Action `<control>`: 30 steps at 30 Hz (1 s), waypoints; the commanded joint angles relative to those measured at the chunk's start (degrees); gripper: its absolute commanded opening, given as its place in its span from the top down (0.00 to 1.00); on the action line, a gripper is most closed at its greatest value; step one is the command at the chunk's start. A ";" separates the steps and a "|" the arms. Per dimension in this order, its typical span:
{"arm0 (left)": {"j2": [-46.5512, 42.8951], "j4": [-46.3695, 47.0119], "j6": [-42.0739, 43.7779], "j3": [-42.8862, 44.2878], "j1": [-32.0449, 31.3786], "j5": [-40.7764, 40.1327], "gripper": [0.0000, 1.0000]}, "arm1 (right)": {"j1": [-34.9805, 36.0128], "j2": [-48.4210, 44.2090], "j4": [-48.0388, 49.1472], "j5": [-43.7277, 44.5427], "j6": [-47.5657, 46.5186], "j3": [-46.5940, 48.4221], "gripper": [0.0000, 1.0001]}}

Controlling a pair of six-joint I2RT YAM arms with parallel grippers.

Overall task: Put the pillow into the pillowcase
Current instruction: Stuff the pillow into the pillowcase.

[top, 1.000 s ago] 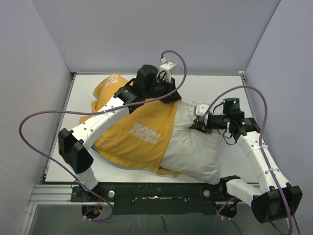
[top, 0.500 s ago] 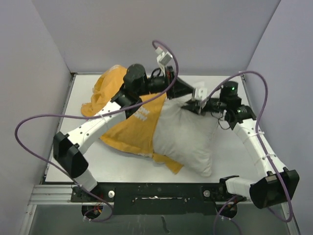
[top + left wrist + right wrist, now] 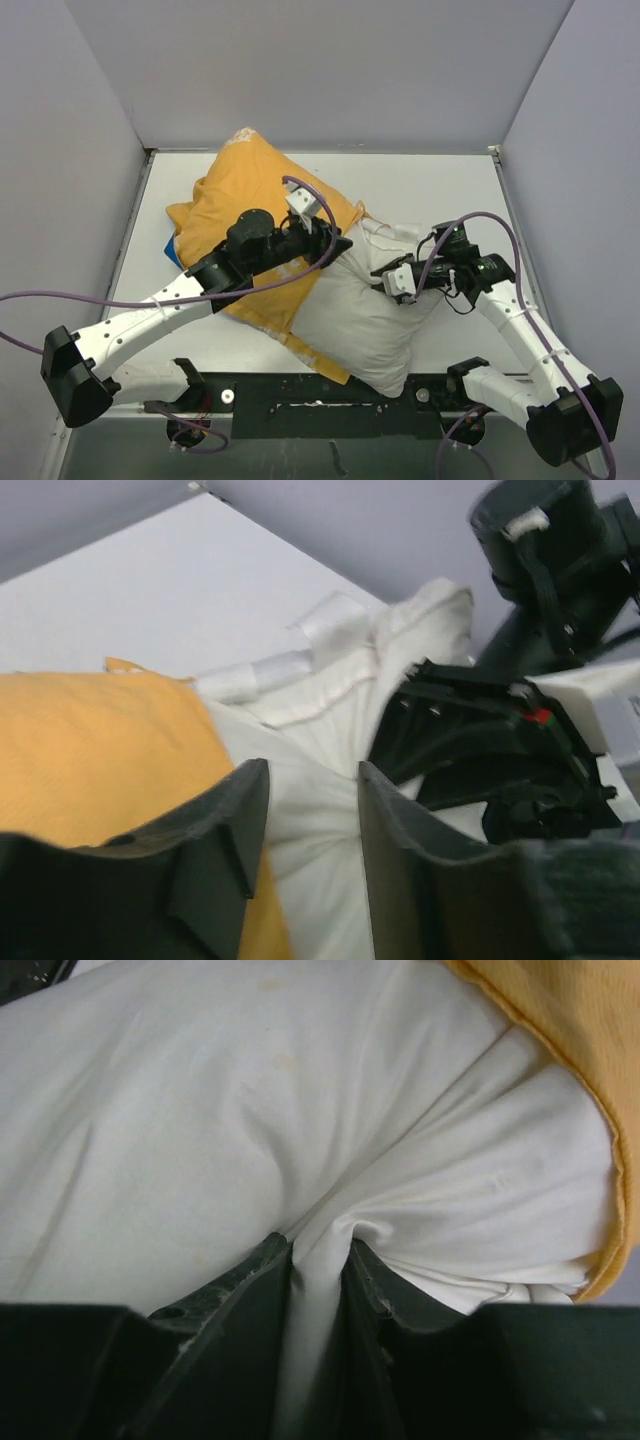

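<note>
The mustard-yellow pillowcase lies bunched at the table's back left, and a sliver of its blue side shows at the left edge. The white pillow sticks out of its mouth toward the near right, with part of it inside. My left gripper sits at the case's mouth. In the left wrist view it is open, with pillow fabric behind the gap and the yellow case to its left. My right gripper is shut on a fold of the pillow, pinched between its fingers.
Grey walls enclose the white table on three sides. Purple cables loop off both arms, the left one across the near left. A black rail runs along the near edge, partly covered by the pillow's lowest corner.
Both arms came toward the near side, and pillow and case shifted with them. My left gripper left the far edge, reached the case's mouth and opened. My right gripper stays on the pillow.
</note>
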 commanded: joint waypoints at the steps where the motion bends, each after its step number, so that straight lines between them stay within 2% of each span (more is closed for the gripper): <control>1: -0.97 -6.98 9.26 -3.74 -9.17 -14.33 0.72 | 1.22 3.59 -19.52 -3.57 1.17 3.87 0.69; 3: -0.58 -8.66 7.67 -7.54 -10.15 -17.45 0.87 | -0.39 4.19 -23.79 -4.95 2.34 9.05 0.62; 4: -0.55 -8.36 6.62 -10.21 -10.15 -18.31 0.93 | -2.22 4.39 -26.34 -6.46 2.07 11.81 0.54; 7: -1.08 -5.37 4.12 -18.05 -10.15 -19.06 0.98 | -9.77 5.24 -32.40 -10.82 2.47 20.47 0.28; 11: -3.08 -2.75 0.34 -23.95 -10.17 -17.88 1.00 | -14.90 8.68 -32.02 -6.85 15.45 31.00 0.04; 12: -3.70 -1.97 -0.30 -25.21 -10.13 -17.74 1.00 | -15.78 9.80 -30.34 -5.03 19.82 32.25 0.01; 16: -5.36 1.10 -2.11 -28.99 -10.16 -17.07 1.00 | -16.39 14.53 -22.48 0.67 33.23 31.22 0.02; 20: -5.61 2.53 -2.64 -29.95 -10.17 -15.60 1.00 | -9.50 19.42 -17.23 12.16 40.71 27.46 0.02; 22: -6.19 3.20 -2.80 -30.34 -10.26 -15.17 1.00 | -6.10 22.52 -17.30 12.68 42.05 25.30 0.01; 23: -6.82 3.70 -2.92 -30.43 -10.26 -14.91 1.00 | -4.52 24.00 -17.87 11.73 42.06 24.46 0.10; 24: -7.66 4.05 -3.02 -30.35 -10.21 -14.58 1.00 | -2.74 25.46 -18.56 11.00 41.65 24.28 0.24; 26: -10.33 3.83 -3.29 -29.23 -10.17 -13.89 0.98 | -0.13 26.93 -20.34 10.73 39.00 26.26 0.61; 27: -11.83 3.21 -3.17 -28.14 -10.01 -13.65 0.96 | 0.81 26.93 -20.86 11.64 37.67 28.26 0.74; 28: -13.86 2.50 -2.66 -26.76 -9.61 -13.36 0.94 | 1.36 26.46 -20.64 14.04 36.14 31.17 0.83; 30: -15.70 1.51 -1.49 -23.59 -8.07 -12.09 0.90 | 1.87 25.50 -17.92 18.57 33.72 37.79 0.95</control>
